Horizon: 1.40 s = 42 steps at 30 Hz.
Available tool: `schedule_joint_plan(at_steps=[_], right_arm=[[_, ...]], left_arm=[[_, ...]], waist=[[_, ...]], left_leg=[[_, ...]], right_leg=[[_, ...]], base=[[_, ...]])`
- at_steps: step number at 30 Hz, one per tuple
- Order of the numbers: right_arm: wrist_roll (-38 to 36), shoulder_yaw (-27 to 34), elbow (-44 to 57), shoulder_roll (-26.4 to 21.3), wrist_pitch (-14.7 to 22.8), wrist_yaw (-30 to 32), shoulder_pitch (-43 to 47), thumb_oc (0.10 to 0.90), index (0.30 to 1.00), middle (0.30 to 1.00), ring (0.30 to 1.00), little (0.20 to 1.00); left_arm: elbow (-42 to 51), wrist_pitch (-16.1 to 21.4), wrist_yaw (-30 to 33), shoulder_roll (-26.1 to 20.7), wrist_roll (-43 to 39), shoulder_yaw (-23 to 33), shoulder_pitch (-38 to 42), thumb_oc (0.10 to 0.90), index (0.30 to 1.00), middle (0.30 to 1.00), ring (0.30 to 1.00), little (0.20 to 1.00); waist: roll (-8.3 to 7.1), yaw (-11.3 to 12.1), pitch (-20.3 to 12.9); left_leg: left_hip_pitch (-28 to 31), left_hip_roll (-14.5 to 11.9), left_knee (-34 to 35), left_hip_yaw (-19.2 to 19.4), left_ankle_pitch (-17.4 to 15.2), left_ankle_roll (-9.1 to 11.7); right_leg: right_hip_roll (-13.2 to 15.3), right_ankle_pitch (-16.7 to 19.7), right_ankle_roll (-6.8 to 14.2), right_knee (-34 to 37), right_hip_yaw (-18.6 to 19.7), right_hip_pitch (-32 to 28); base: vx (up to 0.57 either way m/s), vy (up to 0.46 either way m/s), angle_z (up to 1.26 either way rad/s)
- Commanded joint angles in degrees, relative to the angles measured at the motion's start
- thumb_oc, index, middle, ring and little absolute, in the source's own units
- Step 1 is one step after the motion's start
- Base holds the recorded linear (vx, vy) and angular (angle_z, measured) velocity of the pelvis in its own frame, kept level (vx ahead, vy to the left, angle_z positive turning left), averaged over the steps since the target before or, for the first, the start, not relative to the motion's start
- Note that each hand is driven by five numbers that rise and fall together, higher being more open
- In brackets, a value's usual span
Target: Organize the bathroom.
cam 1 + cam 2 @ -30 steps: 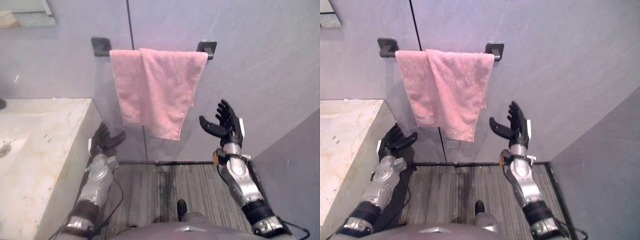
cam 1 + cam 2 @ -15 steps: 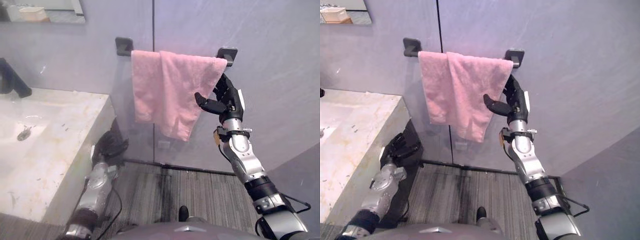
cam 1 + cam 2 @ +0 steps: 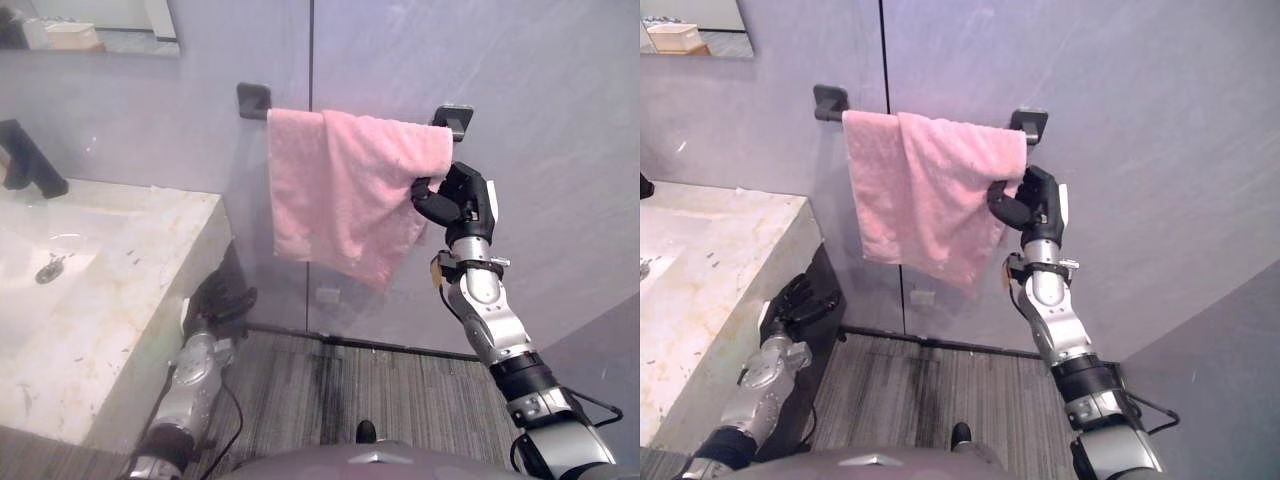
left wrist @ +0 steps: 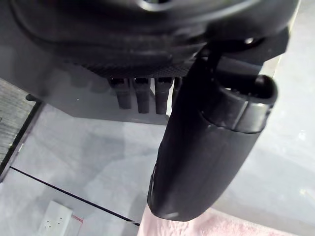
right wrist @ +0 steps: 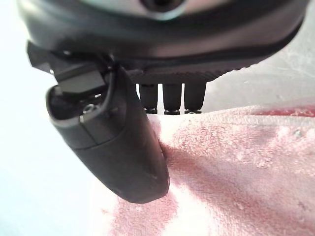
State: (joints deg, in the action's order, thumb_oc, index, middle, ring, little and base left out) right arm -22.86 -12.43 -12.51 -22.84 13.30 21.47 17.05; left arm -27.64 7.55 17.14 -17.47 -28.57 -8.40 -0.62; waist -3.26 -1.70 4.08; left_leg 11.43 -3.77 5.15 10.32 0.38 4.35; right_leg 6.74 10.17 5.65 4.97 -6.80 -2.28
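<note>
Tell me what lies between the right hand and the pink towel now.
Nothing: in the right wrist view, the right hand pinches the pink towel directly, thumb pressed into the cloth. The left eye view shows this at the towel's right edge.

Right hand [image 3: 456, 199] now pinching pink towel's [image 3: 340, 185] right edge.

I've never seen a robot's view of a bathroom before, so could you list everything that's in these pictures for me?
towel: one, pink, draped over the rail on the wall, hanging unevenly
towel rail: one, with dark end brackets, fixed to the grey wall
counter: one, pale marbled stone, at the robot's left, with a sink basin and drain
tap: one, black, at the back of the basin
mirror: one, upper left on the wall, a pale box reflected in it
floor: grey striped, below the towel
right hand: dark, pinching the towel's right edge just under the rail
left hand: dark, low beside the counter, holding nothing
</note>
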Motion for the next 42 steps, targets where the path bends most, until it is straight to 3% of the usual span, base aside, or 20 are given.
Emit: schedule_joint_plan(at_steps=[1,14,15,16,17,20,27,32,35,38,41,42], right_arm=[[2.5,4.0,3.8,-1.8,6.1,2.9,4.2,0.400,0.300,0.300,0.300,0.300],[1.4,3.5,2.7,1.1,7.3,5.9,0.0,0.400,0.300,0.300,0.300,0.300],[1.4,3.5,2.6,1.1,7.3,5.9,0.1,0.532,0.498,0.498,0.498,0.498],[1.2,3.4,2.6,1.1,7.3,6.0,0.2,0.580,0.571,0.571,0.571,0.571],[0.7,3.5,2.6,1.0,7.0,5.8,0.0,0.800,0.900,0.900,0.900,0.900],[1.2,3.8,2.0,0.8,6.8,5.8,-0.7,0.800,0.900,0.900,0.900,0.900],[5.6,4.7,-0.6,1.1,6.2,5.4,-9.2,0.800,0.900,0.900,0.900,0.900],[9.4,4.5,-6.7,2.5,5.5,5.7,-14.4,0.800,0.900,0.900,0.900,0.900],[7.9,4.3,-14.7,2.7,3.8,5.7,-16.8,0.800,0.900,0.900,0.900,0.900],[6.5,4.7,-24.2,3.7,4.6,5.3,-18.0,0.800,0.900,0.900,0.900,0.900],[5.0,5.3,-32.9,5.2,2.1,3.9,-18.5,0.800,0.900,0.900,0.900,0.900],[4.7,5.4,-35.4,5.5,3.1,3.3,-18.5,0.800,0.900,0.900,0.900,0.900]], left_arm=[[0.4,8.2,0.2,-1.5,3.2,-1.5,4.8,0.800,0.900,0.900,0.900,0.900],[3.2,6.9,2.0,-1.6,2.6,-2.4,4.6,0.800,0.900,0.900,0.900,0.900],[3.2,6.8,2.1,-1.6,2.6,-2.4,4.7,0.800,0.900,0.900,0.900,0.900],[3.2,6.7,2.1,-1.6,2.6,-2.4,4.7,0.800,0.900,0.900,0.900,0.900],[3.3,6.2,2.1,-1.7,2.4,-2.4,4.8,0.800,0.900,0.900,0.900,0.900],[0.9,4.6,0.3,-1.3,0.1,-2.5,4.3,0.800,0.900,0.900,0.900,0.900],[-3.9,-0.6,-11.6,-0.2,-3.5,-4.5,-0.9,0.800,0.900,0.900,0.900,0.900],[-10.8,-0.9,-11.5,1.1,-3.8,-1.9,-3.1,0.800,0.900,0.900,0.900,0.900],[-17.6,-0.8,-11.0,1.9,-3.8,0.1,-3.5,0.800,0.900,0.900,0.900,0.900],[-25.9,-0.4,-10.8,2.3,-2.9,1.6,-2.9,0.800,0.900,0.900,0.900,0.900],[-33.0,-3.7,-10.1,2.4,-6.1,3.0,-2.6,0.800,0.900,0.900,0.900,0.900],[-34.9,-3.5,-10.6,2.5,-6.1,3.3,-2.6,0.800,0.900,0.900,0.900,0.900]], waist=[[2.77,-0.4,-0.6],[2.95,-0.4,0.3],[2.95,-0.3,0.3],[2.94,-0.3,0.4],[2.90,-0.3,0.3],[2.83,-0.3,0.4],[2.90,-0.7,0.9],[2.63,-1.5,1.5],[2.28,-1.5,1.9],[2.05,-1.3,2.4],[1.89,-1.2,2.6],[1.86,-1.1,2.6]], left_leg=[[-2.0,3.9,-0.1,1.1,-4.7,-4.9],[-2.4,4.3,-0.1,1.3,-4.4,-5.1],[-2.5,4.3,-0.1,1.3,-4.4,-5.2],[-2.5,4.3,-0.1,1.3,-4.4,-5.2],[-2.5,4.4,-0.1,1.3,-4.4,-5.2],[-2.7,4.5,-0.1,1.3,-4.3,-5.2],[-3.1,4.8,-0.1,1.4,-4.4,-5.8],[-3.3,5.0,-0.1,1.6,-4.5,-6.2],[-3.8,5.3,-0.1,1.3,-4.4,-6.5],[-4.3,5.4,-0.1,0.8,-4.2,-6.6],[-4.8,5.4,-0.1,0.3,-3.9,-6.8],[-4.9,5.4,-0.1,0.1,-3.8,-6.8]], right_leg=[[-2.7,-9.8,1.2,-2.6,-2.0,-3.0],[-2.4,-9.1,1.4,-1.9,-2.2,-3.1],[-2.4,-9.1,1.4,-1.8,-2.3,-3.1],[-2.4,-9.1,1.4,-1.8,-2.3,-3.1],[-2.4,-9.1,1.4,-1.8,-2.4,-3.1],[-2.2,-9.1,1.5,-2.0,-2.7,-2.9],[-1.7,-8.9,2.3,-2.5,-2.5,-2.0],[-1.4,-8.6,2.9,-2.8,-2.2,-1.5],[-1.0,-8.2,3.5,-3.1,-2.4,-1.1],[-0.5,-7.9,4.0,-4.0,-2.9,-0.4],[0.0,-7.7,4.5,-4.9,-3.3,0.2],[0.2,-7.6,4.6,-5.1,-3.5,0.4]], base=[[0.00,0.000,0.00],[-0.02,0.009,0.00],[-0.03,0.015,0.00],[0.00,0.000,0.00],[0.00,0.000,0.00],[-0.04,0.020,0.00],[-0.05,0.038,-0.01],[-0.07,0.057,-0.03],[-0.09,0.058,-0.01],[-0.10,0.051,0.03],[-0.09,0.042,0.10],[-0.10,0.019,0.07]])
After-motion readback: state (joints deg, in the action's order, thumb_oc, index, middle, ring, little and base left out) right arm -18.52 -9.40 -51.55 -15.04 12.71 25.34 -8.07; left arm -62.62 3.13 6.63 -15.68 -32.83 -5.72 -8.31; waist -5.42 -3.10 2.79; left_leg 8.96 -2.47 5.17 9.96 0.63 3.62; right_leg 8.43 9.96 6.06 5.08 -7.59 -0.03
